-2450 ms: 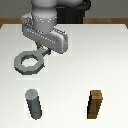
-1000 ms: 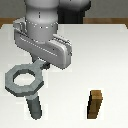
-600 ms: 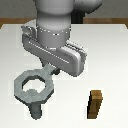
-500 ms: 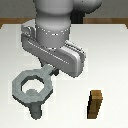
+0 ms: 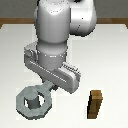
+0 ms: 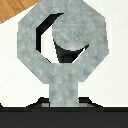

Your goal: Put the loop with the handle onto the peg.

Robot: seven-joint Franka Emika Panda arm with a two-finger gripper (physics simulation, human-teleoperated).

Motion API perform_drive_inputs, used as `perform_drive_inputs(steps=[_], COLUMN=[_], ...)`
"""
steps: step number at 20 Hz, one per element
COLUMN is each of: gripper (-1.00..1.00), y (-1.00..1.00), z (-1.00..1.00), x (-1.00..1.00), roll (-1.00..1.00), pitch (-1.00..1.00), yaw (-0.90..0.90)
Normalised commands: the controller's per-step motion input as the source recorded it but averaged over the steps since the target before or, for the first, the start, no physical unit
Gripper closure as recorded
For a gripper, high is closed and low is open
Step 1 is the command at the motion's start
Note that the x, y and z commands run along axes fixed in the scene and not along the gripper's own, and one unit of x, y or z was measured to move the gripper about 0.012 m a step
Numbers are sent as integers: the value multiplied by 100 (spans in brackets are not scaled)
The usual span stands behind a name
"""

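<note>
Looking across the white table [image 5: 115, 55], I see the arm bent low over the near corner on the exterior view's left, its gripper [image 5: 50, 89] reaching down to the loop with the handle [image 5: 31, 102]. The flat grey ring hangs level just above the table, and the peg [image 5: 31, 102] shows inside its hole, its round top visible through the opening. From the wrist view the peg's top [image 6: 75, 31] fills most of the hole, sitting off toward one side, with a dark crescent of gap left on the other side; the ring [image 6: 30, 55] encircles it. The tab handle [image 6: 64, 87] runs straight back from the ring into the dark gripper body, and the jaws appear closed on that tab, though the fingertips themselves are hidden. Whether the ring has dropped down along the peg or only sits level with its top, I cannot tell. Well apart on the exterior view's right stands a brown wooden block [image 5: 95, 104], upright.
</note>
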Motion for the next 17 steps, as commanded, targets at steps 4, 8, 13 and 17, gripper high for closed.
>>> perform_drive_inputs(steps=[4, 8, 13, 17], gripper=[-100, -100, -100, -100], y=[0, 0, 0, 0], z=[0, 0, 0, 0], x=[0, 0, 0, 0], roll=[0, 0, 0, 0], pitch=[0, 0, 0, 0], yaw=[0, 0, 0, 0])
